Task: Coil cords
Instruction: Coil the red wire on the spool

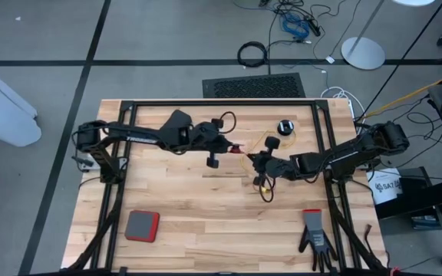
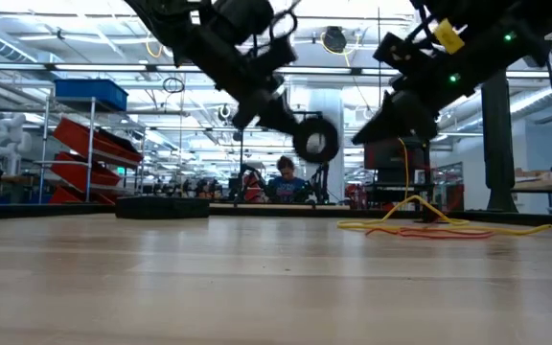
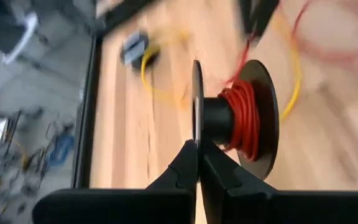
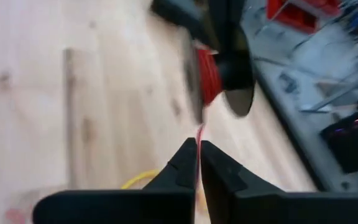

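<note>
A small black reel (image 3: 238,115) with reddish-orange cord wound round its core hangs above the table's middle, and my left gripper (image 3: 197,149) is shut on it. The reddish-orange cord (image 4: 199,132) runs from the reel to my right gripper (image 4: 199,146), which is shut on it close by, toward the table's right. A second black reel (image 1: 285,126) rests on the table at the far right, with the yellow cord (image 1: 263,142) trailing from it. Loose loops of both cords (image 2: 429,227) lie on the wood. My left gripper pinches the rim of the reel's near flange (image 3: 196,134) between its two fingers, slanting down from the table's left. The reel is lifted clear of the table, its axis roughly level. My right gripper pinches a single strand of the reddish-orange cord (image 4: 199,129) at its fingertips, slanting down from the table's right. The strand runs on to the reel just ahead.
A red and grey pad (image 1: 141,226) lies near the front left and a black glove (image 1: 315,239) near the front right. Black frame rails (image 1: 221,102) border the tabletop. Bare wood lies between the pad and the glove.
</note>
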Action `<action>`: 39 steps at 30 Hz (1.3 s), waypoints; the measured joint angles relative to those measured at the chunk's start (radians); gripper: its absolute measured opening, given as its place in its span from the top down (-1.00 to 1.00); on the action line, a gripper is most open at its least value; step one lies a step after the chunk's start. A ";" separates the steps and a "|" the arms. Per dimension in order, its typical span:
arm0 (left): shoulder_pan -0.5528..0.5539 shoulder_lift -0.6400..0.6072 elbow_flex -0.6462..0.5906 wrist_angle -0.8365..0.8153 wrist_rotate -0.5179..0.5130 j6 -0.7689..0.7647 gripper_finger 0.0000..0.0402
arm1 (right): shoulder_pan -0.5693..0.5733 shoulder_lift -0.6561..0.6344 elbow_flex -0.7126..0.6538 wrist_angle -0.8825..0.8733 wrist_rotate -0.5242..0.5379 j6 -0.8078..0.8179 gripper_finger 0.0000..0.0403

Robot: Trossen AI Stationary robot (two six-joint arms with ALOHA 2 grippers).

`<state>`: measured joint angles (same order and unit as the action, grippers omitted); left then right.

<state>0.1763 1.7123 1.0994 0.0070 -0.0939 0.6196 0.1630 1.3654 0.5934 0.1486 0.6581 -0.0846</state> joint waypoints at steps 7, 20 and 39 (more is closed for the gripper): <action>0.001 0.057 -0.002 -0.026 -0.057 0.042 0.98 | -0.007 -0.001 0.000 -0.101 -0.086 0.077 0.82; 0.002 0.121 -0.002 -0.025 -0.055 0.043 0.99 | -0.012 0.003 0.000 -0.045 -0.298 0.139 0.68; 0.000 0.121 -0.002 -0.025 -0.041 0.041 1.00 | -0.017 0.004 0.000 -0.075 -0.426 0.116 0.65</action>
<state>0.1764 1.8328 1.0977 -0.0181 -0.1345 0.6607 0.1456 1.3689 0.5938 0.0737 0.2320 0.0311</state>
